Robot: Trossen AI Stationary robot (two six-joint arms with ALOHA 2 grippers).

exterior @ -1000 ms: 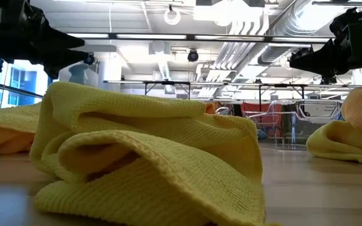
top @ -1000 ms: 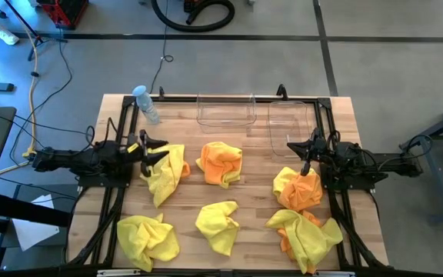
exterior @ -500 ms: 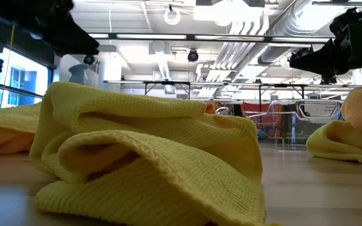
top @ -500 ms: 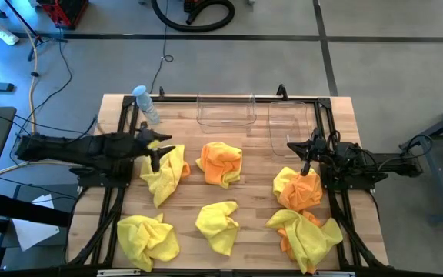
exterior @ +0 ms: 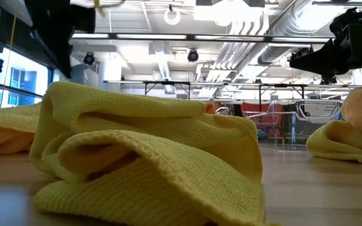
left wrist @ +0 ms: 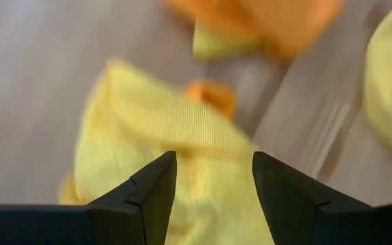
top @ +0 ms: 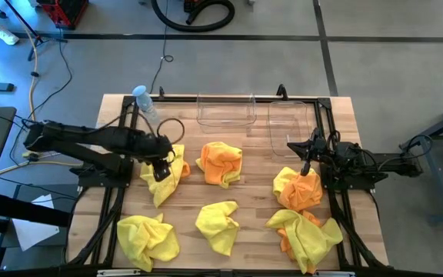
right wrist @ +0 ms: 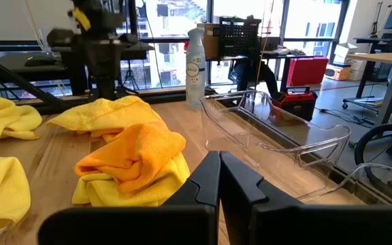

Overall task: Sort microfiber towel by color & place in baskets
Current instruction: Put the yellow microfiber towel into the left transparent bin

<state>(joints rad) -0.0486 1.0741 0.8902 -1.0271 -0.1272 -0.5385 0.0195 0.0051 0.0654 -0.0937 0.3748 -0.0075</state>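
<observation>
Several rumpled towels lie on the wooden table: a yellow one (top: pixel 169 175) (left wrist: pixel 203 136), an orange-and-yellow one (top: pixel 221 163) (right wrist: pixel 138 160), two yellow ones (top: pixel 218 225) (top: pixel 148 238) toward the near edge, an orange one (top: pixel 298 188) and a yellow-orange heap (top: pixel 306 235). Two clear baskets (top: pixel 225 110) (top: pixel 289 127) stand at the far edge. My left gripper (top: pixel 160 169) (left wrist: pixel 213 170) is open and points down just above the first yellow towel. My right gripper (top: pixel 302 150) (right wrist: pixel 220 167) is shut and waits level above the table, beside the right basket.
A clear bottle (top: pixel 146 104) with a pale cap stands at the far left corner, close behind my left arm. Black frame rails (top: pixel 121 192) run along both table sides. Bare wood shows between the towels and in front of the baskets.
My left gripper has swung from level to pointing down and moved a little toward the table's near edge, over the yellow towel, staying open. The arm's elbow has risen. No towel has moved.
</observation>
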